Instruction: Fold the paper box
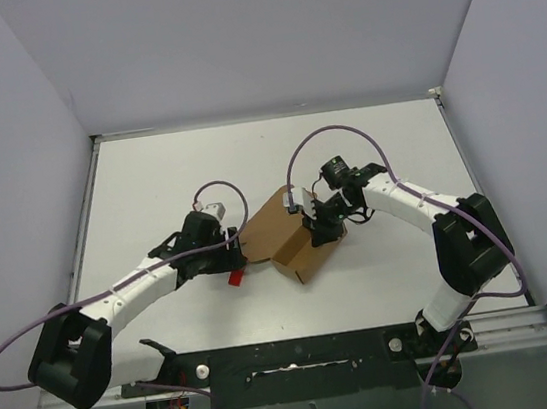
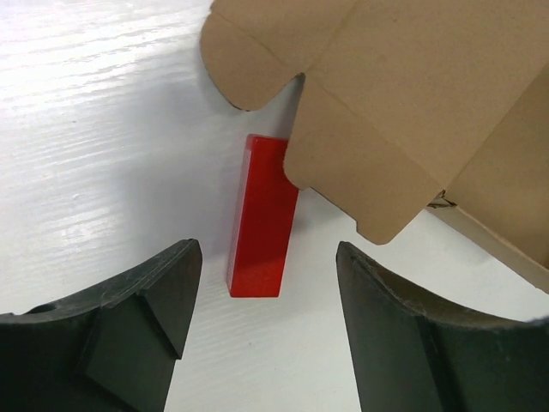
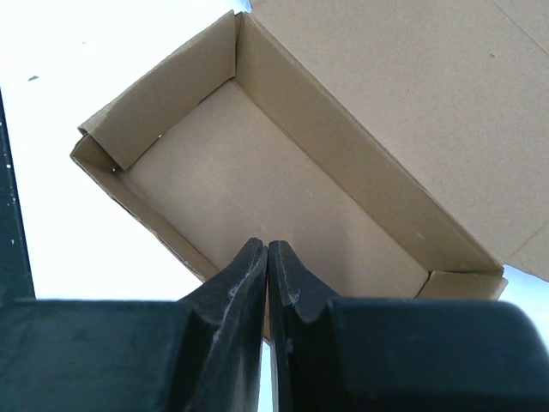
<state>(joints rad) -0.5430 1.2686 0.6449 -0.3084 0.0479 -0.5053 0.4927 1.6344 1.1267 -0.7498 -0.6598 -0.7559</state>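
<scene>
Gaping open-topped paper box [image 3: 257, 197]

1. The box [image 1: 293, 237] lies on the middle of the table [image 1: 367, 152].
2. The block [image 1: 235, 278] lies just left of it, partly under one flap [image 2: 360, 163].
3. The left gripper [image 2: 268, 257] is near the block.

White table [image 1: 377, 150] fills the mid of the top view; surface looks smooth w/ faint streaky grain close up in left wrist view, where light glares off it at upper left. Pale metal trim [image 1: 87, 219] runs along its left & far edges. Three plain grey-lilac panels box it in: back wall [image 1: 251, 36], left wall [image 1: 7, 169], right wall [image 1: 528, 70]. Light is even, soft. In right wrist view the tabletop blows out to pure white
</scene>
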